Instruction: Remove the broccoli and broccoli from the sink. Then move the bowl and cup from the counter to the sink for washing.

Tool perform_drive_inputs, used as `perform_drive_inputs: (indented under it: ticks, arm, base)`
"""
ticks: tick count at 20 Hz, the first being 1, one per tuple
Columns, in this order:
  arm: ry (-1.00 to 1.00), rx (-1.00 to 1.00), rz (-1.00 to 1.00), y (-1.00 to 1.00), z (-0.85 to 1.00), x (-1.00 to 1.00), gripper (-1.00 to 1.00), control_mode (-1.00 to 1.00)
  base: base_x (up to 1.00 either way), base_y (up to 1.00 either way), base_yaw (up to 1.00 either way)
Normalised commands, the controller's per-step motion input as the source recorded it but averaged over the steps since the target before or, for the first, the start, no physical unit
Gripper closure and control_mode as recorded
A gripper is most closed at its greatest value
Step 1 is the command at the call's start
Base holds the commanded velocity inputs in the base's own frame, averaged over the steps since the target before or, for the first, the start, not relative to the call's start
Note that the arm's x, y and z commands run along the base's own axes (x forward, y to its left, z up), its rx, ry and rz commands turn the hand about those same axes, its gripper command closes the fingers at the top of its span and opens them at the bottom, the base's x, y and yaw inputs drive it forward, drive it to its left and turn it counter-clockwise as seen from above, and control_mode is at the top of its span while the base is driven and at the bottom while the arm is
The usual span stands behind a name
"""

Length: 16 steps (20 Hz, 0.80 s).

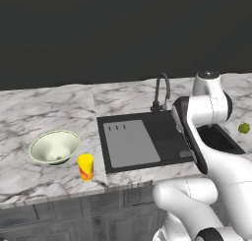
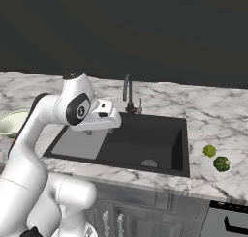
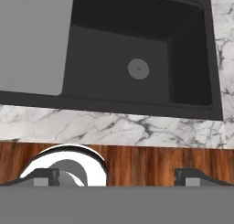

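Both broccoli florets lie on the counter (image 2: 213,120) right of the sink (image 2: 178,145): a yellowish-green one (image 2: 209,150) and a darker one (image 2: 222,163). In the left base view one broccoli (image 1: 243,128) shows past the arm. The black basin (image 3: 192,58) holds nothing; its round drain (image 3: 137,68) is bare. Left of the sink stand the pale bowl (image 1: 54,146) and the yellow cup (image 1: 85,166). My gripper (image 3: 118,176) hangs open above the sink's front edge, looking down into the basin, with nothing between its fingers. In the right base view the arm hides part of the bowl (image 2: 10,123).
A dark gooseneck tap (image 1: 161,92) rises behind the sink. A grey flat panel (image 1: 130,142) covers the sink's left part. Grey cabinet fronts (image 1: 74,210) run below the marble counter edge (image 3: 114,127). Wooden floor (image 3: 137,159) shows under it.
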Motion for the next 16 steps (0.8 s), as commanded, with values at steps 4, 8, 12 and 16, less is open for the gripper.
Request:
perform_drive_inputs:
  ticks: [4,8,12,16]
  arm:
    - [-0.01,0.01,0.00,0.37,0.07,-0.07,-1.00,-1.00]
    - [0.00,0.06,0.00,0.36,0.06,-0.07,-1.00,-1.00]
    - [-0.01,0.11,0.00,0.36,0.07,-0.07,-1.00,-1.00]
    - [-0.03,0.14,0.00,0.37,0.08,-0.09,-1.00,-1.00]
  base:
    - [0.00,0.00,0.00]
    - [0.00,0.00,0.00]
    - [0.00,0.00,0.00]
    - [0.00,0.00,0.00]
